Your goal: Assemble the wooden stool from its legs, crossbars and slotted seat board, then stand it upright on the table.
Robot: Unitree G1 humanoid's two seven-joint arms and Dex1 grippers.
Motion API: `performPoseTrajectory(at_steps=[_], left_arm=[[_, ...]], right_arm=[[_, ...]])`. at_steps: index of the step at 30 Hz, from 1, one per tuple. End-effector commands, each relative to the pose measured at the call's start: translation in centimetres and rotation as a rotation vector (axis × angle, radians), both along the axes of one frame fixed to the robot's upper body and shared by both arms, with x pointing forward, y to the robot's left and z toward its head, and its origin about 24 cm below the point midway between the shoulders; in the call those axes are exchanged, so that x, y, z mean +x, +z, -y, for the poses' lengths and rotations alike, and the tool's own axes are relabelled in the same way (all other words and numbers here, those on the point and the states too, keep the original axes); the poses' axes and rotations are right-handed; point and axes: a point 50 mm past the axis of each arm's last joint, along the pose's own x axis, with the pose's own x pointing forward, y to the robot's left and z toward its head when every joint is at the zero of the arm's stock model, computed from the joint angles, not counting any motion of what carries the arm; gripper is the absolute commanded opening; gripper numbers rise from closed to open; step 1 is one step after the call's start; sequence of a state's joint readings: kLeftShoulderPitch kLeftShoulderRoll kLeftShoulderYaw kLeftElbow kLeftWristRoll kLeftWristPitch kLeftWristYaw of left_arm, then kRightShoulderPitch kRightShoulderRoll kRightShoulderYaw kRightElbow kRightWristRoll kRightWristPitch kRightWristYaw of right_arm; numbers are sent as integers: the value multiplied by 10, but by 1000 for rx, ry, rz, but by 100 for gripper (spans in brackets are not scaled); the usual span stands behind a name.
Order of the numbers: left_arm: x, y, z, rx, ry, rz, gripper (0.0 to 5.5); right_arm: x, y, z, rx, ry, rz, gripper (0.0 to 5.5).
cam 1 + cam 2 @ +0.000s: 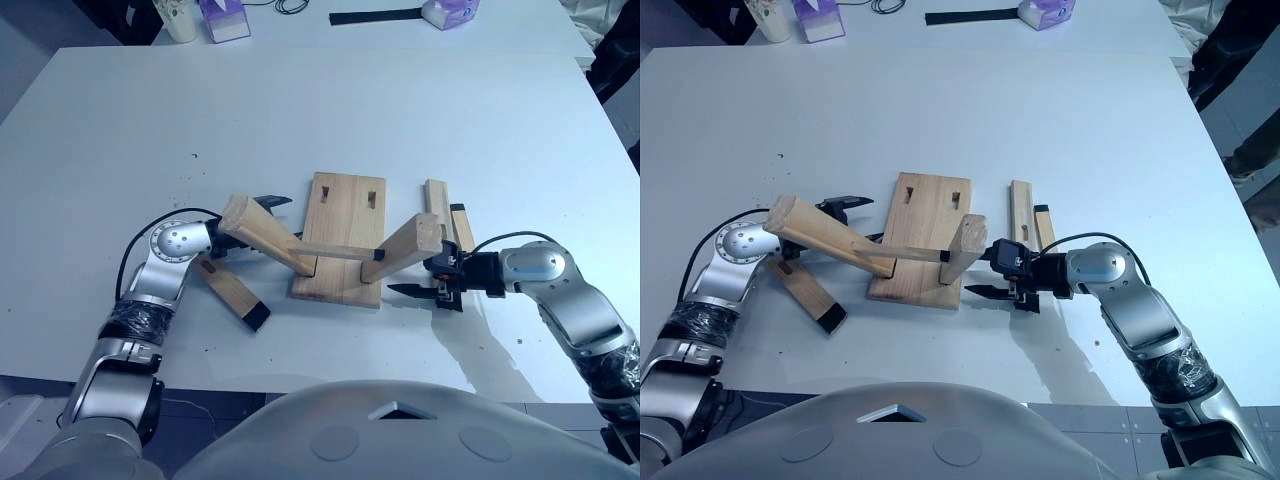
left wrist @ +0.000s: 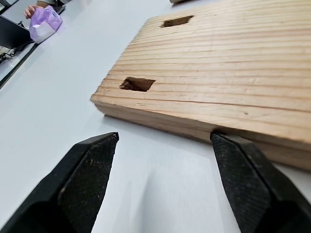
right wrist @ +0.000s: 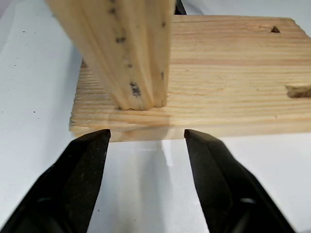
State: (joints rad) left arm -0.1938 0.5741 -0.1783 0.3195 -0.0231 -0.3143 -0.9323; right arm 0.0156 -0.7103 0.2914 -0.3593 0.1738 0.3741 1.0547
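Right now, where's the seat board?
Left eye view: seat board lies flat at table centre, joined legs standing on its near end, two loose pieces just right of it.

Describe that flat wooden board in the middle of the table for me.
The board is a pale, rectangular plank with straight grain, lying flat on the white table. Two rectangular slots are cut into it near its far end. On its near end rest two legs, splayed outward and joined by a crossbar. Whether they sit in slots cannot be told.
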Motion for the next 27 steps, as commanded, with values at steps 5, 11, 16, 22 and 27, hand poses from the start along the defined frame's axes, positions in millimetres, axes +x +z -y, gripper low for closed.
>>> performPoseTrajectory(at_steps=[5, 11, 16, 22, 27], left_arm=[[15, 0, 4, -23, 75, 21, 352], [17, 18, -29, -28, 202, 75, 352], [-8, 31, -56, -63, 303, 61, 352], [-50, 33, -61, -49, 232, -97, 352], [-67, 46, -41, -135, 99, -229, 352]], right_arm=[[4, -4, -5, -10, 2, 14, 281], [24, -1, 20, -60, -88, 67, 281], [43, 12, 29, -4, -202, 144, 281], [83, 30, 38, 109, -452, 279, 281], [120, 32, 40, 95, -568, 371, 281]])
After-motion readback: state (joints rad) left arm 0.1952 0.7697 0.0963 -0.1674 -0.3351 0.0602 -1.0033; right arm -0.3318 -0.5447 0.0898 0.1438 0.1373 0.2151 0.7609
